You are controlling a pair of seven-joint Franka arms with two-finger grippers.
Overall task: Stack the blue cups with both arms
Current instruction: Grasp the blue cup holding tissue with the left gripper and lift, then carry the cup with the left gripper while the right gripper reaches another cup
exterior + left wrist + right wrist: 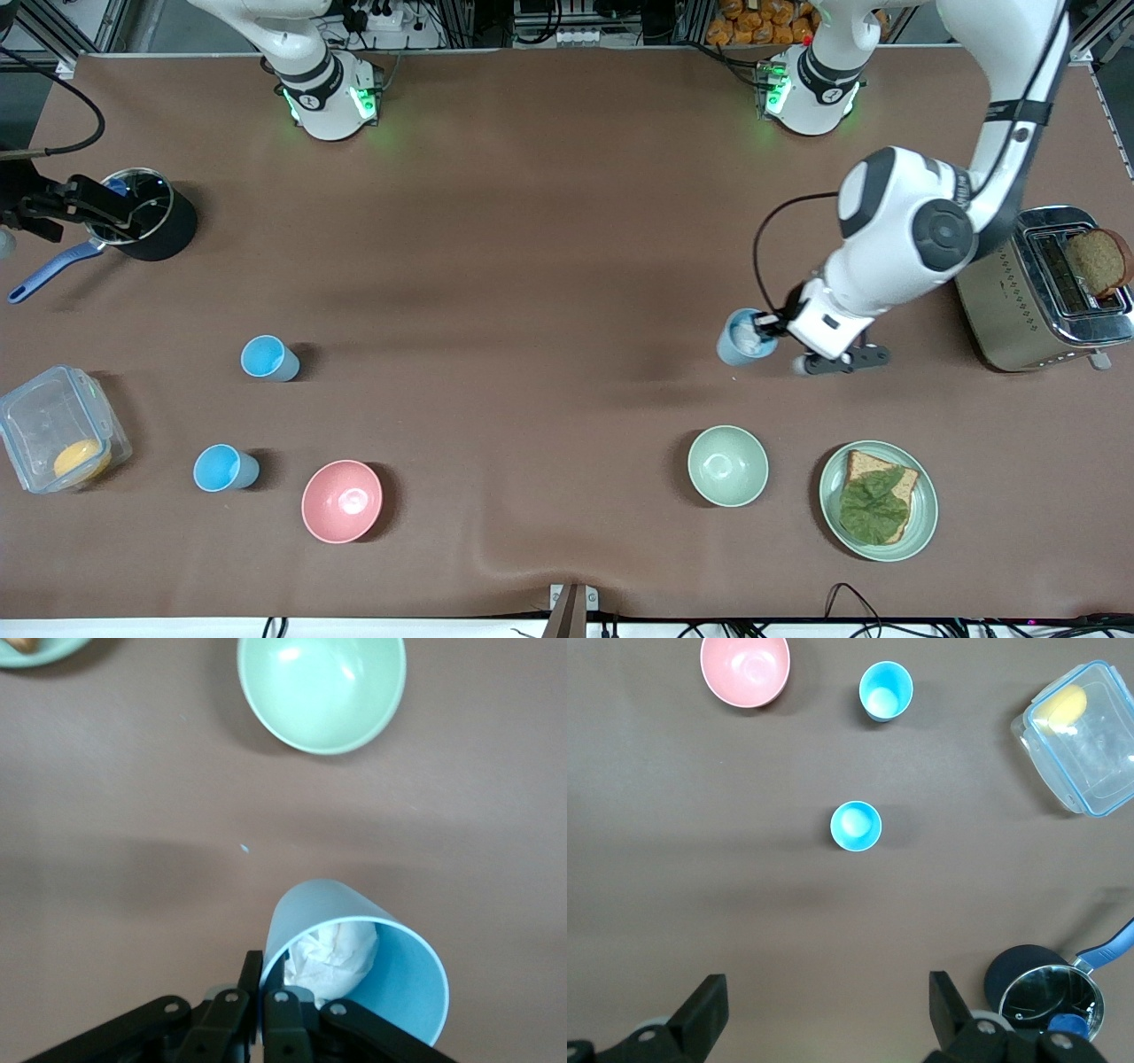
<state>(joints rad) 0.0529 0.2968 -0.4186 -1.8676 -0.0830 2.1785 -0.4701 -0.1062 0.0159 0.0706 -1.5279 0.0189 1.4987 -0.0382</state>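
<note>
My left gripper (769, 330) is shut on the rim of a grey-blue cup (744, 338), one finger inside and one outside. The cup (372, 966) has crumpled white paper in it and is over the table near the toaster. Two bright sky-blue cups stand upright toward the right arm's end, one (266, 358) farther from the camera than the other (221, 468). Both also show in the right wrist view, the first (856, 826) and the second (885, 691). My right gripper (826, 992) is open and empty, high over the table; it is at the left edge of the front view.
A pale green bowl (727, 465) and a plate with bread and lettuce (877, 501) lie nearer the camera than the held cup. A toaster (1036, 292) stands beside the left arm. A pink bowl (342, 501), a clear container (58, 439) and a black pot (151, 221) are at the right arm's end.
</note>
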